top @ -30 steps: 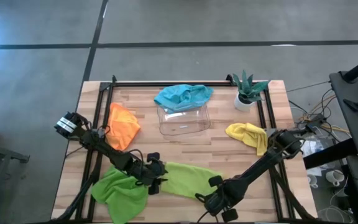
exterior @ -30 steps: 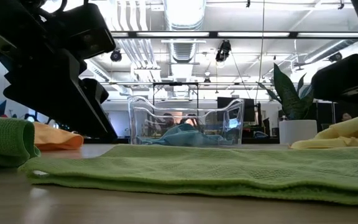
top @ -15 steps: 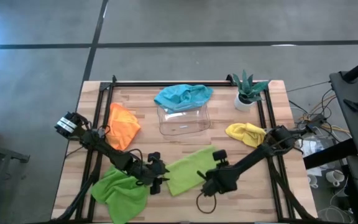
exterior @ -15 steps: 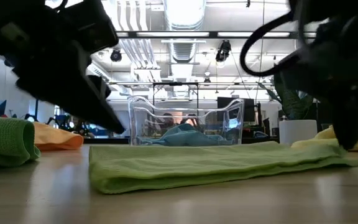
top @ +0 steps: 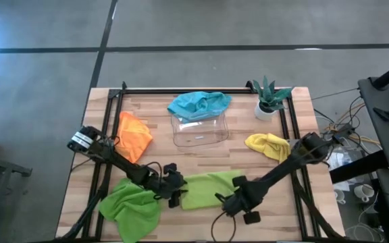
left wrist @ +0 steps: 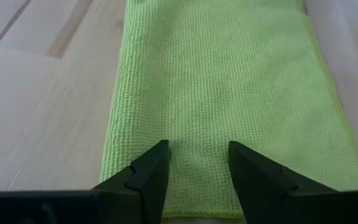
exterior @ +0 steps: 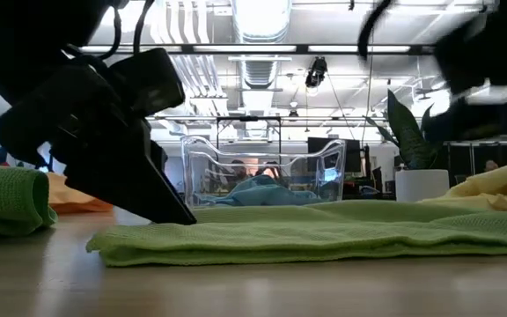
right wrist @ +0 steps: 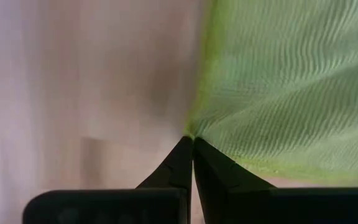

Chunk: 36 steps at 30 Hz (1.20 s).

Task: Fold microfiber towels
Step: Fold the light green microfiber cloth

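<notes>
We see the folded lime green towel [top: 208,190] lying flat near the front edge of the table [top: 201,152], about midway between its left and right edges. The left gripper [top: 175,191] sits at this towel's left end, its fingers [left wrist: 149,177] parted and resting on top of the cloth, one to each side of a strip of it. The right gripper [top: 227,200] is at the towel's front right corner, its fingers pressed together and pinching the cloth's edge. A second lime green towel [top: 132,210] lies crumpled at the front left corner. The orange towel [top: 133,135] lies by the left edge, the yellow towel [top: 270,146] by the right edge. The teal towel [top: 198,104] lies behind the clear tray [top: 200,131] near the rear edge.
</notes>
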Available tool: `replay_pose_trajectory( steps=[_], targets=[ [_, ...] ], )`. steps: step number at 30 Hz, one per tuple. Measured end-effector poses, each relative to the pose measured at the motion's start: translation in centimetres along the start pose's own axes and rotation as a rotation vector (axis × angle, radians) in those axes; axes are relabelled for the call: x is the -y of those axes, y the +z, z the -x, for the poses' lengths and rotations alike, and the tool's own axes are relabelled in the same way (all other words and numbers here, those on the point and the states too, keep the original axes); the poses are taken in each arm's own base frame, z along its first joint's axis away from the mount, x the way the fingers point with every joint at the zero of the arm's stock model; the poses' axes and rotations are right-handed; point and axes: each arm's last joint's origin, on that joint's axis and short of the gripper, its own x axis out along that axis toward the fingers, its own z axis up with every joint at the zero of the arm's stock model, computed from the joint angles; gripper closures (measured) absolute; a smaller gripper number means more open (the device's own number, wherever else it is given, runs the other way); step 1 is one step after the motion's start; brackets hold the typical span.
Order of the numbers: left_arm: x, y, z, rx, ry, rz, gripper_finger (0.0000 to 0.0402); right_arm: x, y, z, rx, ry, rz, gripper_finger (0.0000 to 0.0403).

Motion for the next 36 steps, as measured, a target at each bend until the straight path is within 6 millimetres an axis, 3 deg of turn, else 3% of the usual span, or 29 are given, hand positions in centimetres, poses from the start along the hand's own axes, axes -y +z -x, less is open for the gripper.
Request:
replay_pose_trajectory(
  steps=[5,18,22,26,31,36],
  targets=[
    [0.1,0.2,0.3,-0.008,-0.020,-0.018,0.0249,0.5,-0.5,-1.1,-0.032,-0.027,-0.026,0.0394],
    [0.7,1.0,0.9,0.008,-0.088,-0.023,0.0249,0.7,-1.3,0.8,-0.054,-0.099,-0.025,0.0391],
    [1.5,2.2,0.9,0.101,-0.144,-0.007,0.0249,0.9,-1.9,1.2,-0.128,-0.118,-0.044,0.0365],
    [1.7,2.1,0.1,0.090,-0.131,-0.028,0.0249,0.9,-2.2,1.9,-0.180,-0.142,-0.052,0.0325],
    [1.9,1.5,-1.5,0.059,-0.115,-0.053,0.0249,0.9,-1.4,2.2,-0.069,-0.212,-0.038,0.0286],
    [1.9,1.1,-2.0,0.024,-0.146,-0.056,0.0249,1.0,-0.3,1.6,0.085,-0.246,-0.035,0.0279]
  ],
)
